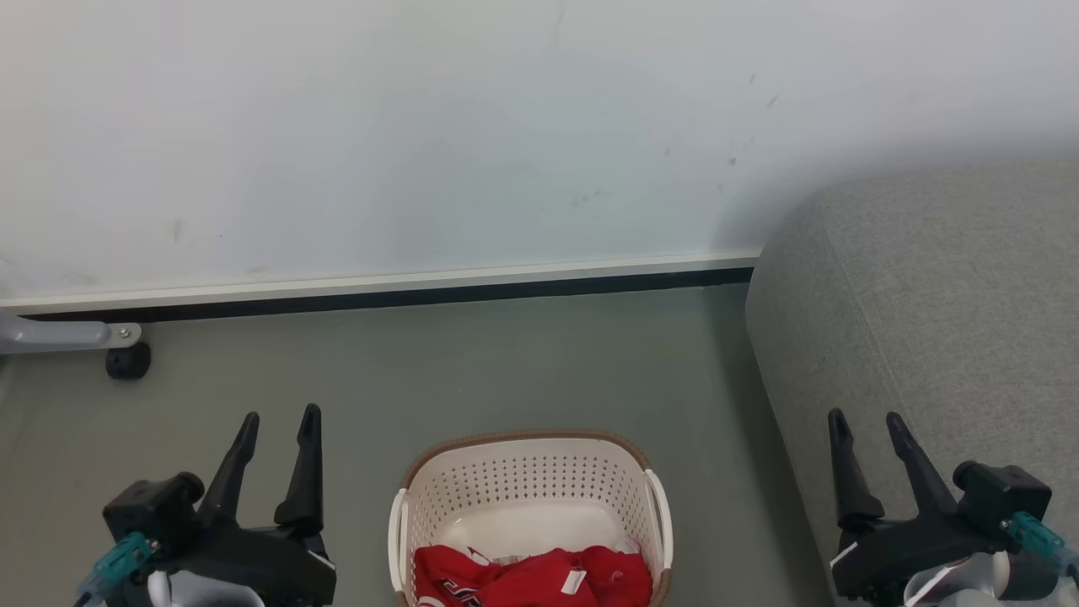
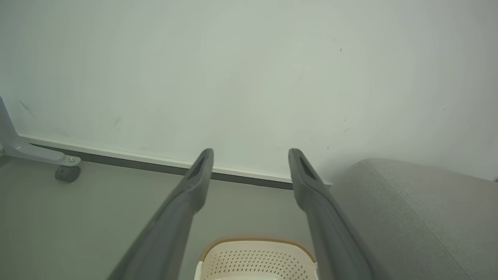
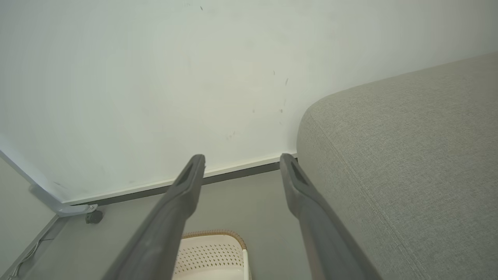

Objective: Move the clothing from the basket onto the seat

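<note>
The red clothing (image 1: 539, 577) lay bunched up in the near end of the white basket (image 1: 523, 485). The basket sat on the grey floor (image 1: 506, 362), between the two arms. The big grey sofa (image 1: 927, 320) stood just to the right of it. The left gripper (image 1: 281, 413) hung wide open with nothing in it, off to the basket's left. The right gripper (image 1: 864, 415) was wide open and empty too, in front of the sofa's side. No clothing was on the sofa yet. The clothing was soft and floppy, so a small pinch might grab only one fold and the rest could slip out onto the floor. A sleeve could also catch on the brown rim, and then the light basket might tip or get dragged along.
</note>
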{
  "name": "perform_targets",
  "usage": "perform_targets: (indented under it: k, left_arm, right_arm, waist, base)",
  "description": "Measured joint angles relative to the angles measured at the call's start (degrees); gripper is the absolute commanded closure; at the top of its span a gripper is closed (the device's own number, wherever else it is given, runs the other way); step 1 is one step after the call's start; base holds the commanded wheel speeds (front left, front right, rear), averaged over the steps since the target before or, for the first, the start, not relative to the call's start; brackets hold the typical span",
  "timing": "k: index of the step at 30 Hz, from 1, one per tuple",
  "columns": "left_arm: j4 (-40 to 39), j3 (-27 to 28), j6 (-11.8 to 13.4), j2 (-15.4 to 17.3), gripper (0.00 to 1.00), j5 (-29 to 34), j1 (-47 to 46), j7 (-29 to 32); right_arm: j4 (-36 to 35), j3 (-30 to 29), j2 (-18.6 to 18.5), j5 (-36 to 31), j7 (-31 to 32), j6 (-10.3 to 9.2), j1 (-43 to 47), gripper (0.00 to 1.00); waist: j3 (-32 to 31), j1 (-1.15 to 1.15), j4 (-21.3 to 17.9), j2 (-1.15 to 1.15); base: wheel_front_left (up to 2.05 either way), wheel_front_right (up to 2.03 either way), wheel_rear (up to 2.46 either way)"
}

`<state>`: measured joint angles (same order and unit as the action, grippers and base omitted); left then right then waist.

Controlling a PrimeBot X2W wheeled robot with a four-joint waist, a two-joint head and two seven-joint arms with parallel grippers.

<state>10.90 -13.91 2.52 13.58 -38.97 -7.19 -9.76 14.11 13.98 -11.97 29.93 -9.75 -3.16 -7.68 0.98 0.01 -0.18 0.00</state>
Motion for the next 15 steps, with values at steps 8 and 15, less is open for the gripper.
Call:
perform_targets:
  k: [8, 15]
  left_arm:
    - [0.5, -1.2, 1.2, 0.4, 0.0, 4.4, 0.1, -1.8]
    - [1.1, -1.9, 2.5, 0.6, 0.0, 8.0, 0.5, -3.0]
  right_arm:
    - [1.1, 1.7, -0.4, -5.5, -1.7, -1.26, 0.0, 0.0]
    - [1.8, 3.0, -0.8, -9.8, -3.2, -1.99, 0.0, 0.0]
  waist:
    - [0.1, -0.01, -0.1, 0.0]
    - [0.2, -0.01, -0.1, 0.0]
  base:
    - [0.0, 0.0, 0.0]
    - [0.0, 0.0, 0.0]
